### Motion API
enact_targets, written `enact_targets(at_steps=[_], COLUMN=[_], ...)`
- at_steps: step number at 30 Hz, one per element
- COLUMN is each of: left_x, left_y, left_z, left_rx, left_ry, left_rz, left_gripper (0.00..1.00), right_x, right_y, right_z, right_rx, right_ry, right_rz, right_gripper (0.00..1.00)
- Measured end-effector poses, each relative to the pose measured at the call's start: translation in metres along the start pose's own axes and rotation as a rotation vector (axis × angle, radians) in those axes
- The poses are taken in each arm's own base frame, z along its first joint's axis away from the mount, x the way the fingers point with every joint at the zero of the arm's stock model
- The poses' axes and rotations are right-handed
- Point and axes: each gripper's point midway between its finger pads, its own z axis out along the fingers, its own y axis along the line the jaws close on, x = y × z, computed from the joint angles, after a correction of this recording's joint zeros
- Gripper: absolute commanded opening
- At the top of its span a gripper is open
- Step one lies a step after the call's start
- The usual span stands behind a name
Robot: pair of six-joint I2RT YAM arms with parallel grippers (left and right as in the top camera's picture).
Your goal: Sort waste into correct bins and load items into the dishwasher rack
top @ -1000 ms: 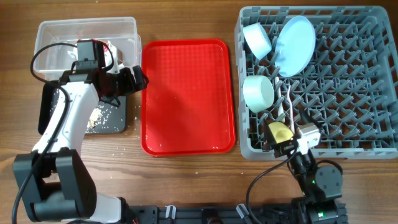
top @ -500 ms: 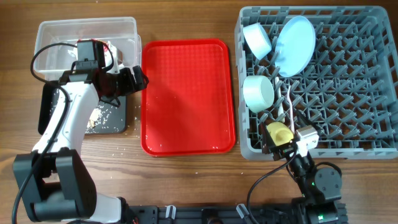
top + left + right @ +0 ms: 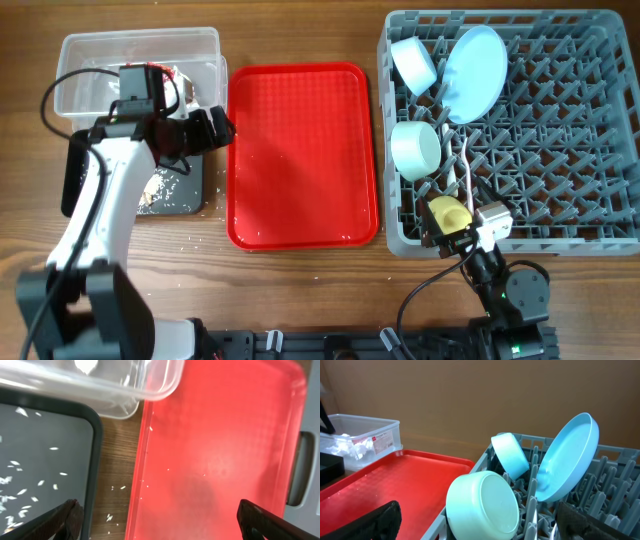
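My left gripper (image 3: pixel 222 126) is open and empty, hovering over the gap between the black tray (image 3: pixel 192 190) and the red tray (image 3: pixel 300 150); in the left wrist view (image 3: pixel 160 525) its jaws stand wide apart. Beige crumbs (image 3: pixel 160 185) lie in the black tray (image 3: pixel 45 460). The clear tub (image 3: pixel 90 45) holds the red-and-white wrapper (image 3: pixel 350 445). My right gripper (image 3: pixel 452 232) is open and empty at the front edge of the grey rack (image 3: pixel 560 150). The rack holds the plate (image 3: pixel 473 72), two bowls (image 3: pixel 414 62) (image 3: pixel 415 148), the yellow cup (image 3: pixel 449 213) and white cutlery (image 3: pixel 466 172).
A few crumbs (image 3: pixel 117 488) lie on the wooden table between the black tray and the red tray. The rack's right half has bare pegs (image 3: pixel 570 130). Cables trail from both arms near the table's front edge.
The left arm's lower links have shifted slightly to the left; its gripper stays in the same spot. The right arm has not moved.
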Motion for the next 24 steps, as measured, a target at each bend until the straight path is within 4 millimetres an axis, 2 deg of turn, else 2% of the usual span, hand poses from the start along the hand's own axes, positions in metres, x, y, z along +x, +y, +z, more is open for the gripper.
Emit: enact_targets(at_steps=[1, 4, 5, 7, 9, 11, 16, 21, 24], left_x=[-0.006, -0.026, -0.029, -0.028, -0.015, 0.006, 0.055, 0.077, 0.082], left_y=[-0.008, -0.026, -0.033, -0.046, -0.051, -0.047, -0.026, -0.016, -0.012], left_z=[-0.024, -0.063, -0.085, -0.126, -0.155, -0.160, -0.137, -0.135, -0.132], left_rx=[0.006, 0.048, 0.073, 0.129, 0.175, 0.203, 0.223, 0.231, 0.232], left_ry=[-0.071, -0.281, -0.382, -0.593, -0.769, -0.872, -0.961, -1.058, -1.084], left_rz=[0.024, 0.095, 0.125, 0.185, 0.234, 0.262, 0.284, 0.298, 0.301], left_gripper=[1.00, 1.00, 1.00, 1.00, 1.00, 1.00, 1.00, 1.00, 1.00], right_x=[0.000, 0.000, 0.000, 0.001, 0.000, 0.001, 0.001, 0.001, 0.001], right_y=[0.000, 0.000, 0.000, 0.000, 0.000, 0.001, 0.001, 0.002, 0.002], right_z=[0.000, 0.000, 0.000, 0.000, 0.000, 0.000, 0.000, 0.000, 0.000], right_rx=[0.000, 0.000, 0.000, -0.001, -0.002, -0.004, -0.004, -0.009, -0.012], right_ry=[0.000, 0.000, 0.000, 0.002, 0.002, 0.003, 0.003, 0.003, 0.003], right_rz=[0.000, 0.000, 0.000, 0.000, 0.001, 0.001, 0.001, 0.001, 0.001], right_gripper=[1.00, 1.00, 1.00, 1.00, 1.00, 1.00, 1.00, 1.00, 1.00])
